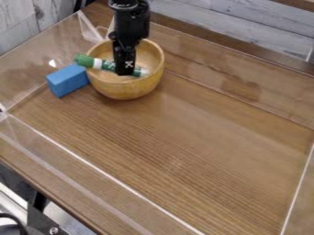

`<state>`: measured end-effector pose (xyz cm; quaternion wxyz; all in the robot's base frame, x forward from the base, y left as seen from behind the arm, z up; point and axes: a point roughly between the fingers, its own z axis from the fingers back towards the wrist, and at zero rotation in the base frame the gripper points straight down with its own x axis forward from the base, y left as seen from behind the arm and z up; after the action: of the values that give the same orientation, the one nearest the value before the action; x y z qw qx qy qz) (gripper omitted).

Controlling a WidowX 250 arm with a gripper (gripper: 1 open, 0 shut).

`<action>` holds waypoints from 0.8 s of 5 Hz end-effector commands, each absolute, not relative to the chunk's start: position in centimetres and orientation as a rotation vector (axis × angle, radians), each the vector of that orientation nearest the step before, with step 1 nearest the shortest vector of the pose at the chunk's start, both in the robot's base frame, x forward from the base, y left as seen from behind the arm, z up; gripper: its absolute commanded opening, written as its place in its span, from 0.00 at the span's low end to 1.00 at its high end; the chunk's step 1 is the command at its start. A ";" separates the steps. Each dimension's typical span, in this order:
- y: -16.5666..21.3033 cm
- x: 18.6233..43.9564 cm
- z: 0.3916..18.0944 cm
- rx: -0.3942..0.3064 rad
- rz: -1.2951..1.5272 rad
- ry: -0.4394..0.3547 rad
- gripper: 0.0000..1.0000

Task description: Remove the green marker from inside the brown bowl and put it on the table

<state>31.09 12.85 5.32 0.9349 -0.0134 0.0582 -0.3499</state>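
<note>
The brown bowl (138, 87) stands at the back left of the table (185, 138). The green marker (88, 61) lies across the bowl, and its green left end pokes out over the left rim. My gripper (123, 67) points straight down into the bowl, and its black fingers are shut around the marker's middle. The arm and fingers hide only a short stretch of the marker's middle.
A blue block (66, 81) lies on the table just left of the bowl, close under the marker's protruding end. Clear plastic walls (37, 55) run along the table's edges. A broad stretch of tabletop lies in front and to the right.
</note>
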 end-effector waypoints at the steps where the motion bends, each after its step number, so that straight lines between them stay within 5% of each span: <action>1: 13.3 31.7 8.2 0.031 -0.702 0.064 0.00; 4: 13.2 31.5 9.5 0.038 -0.675 0.078 0.00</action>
<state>30.41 12.83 6.29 0.9407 -0.0171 0.0780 -0.3297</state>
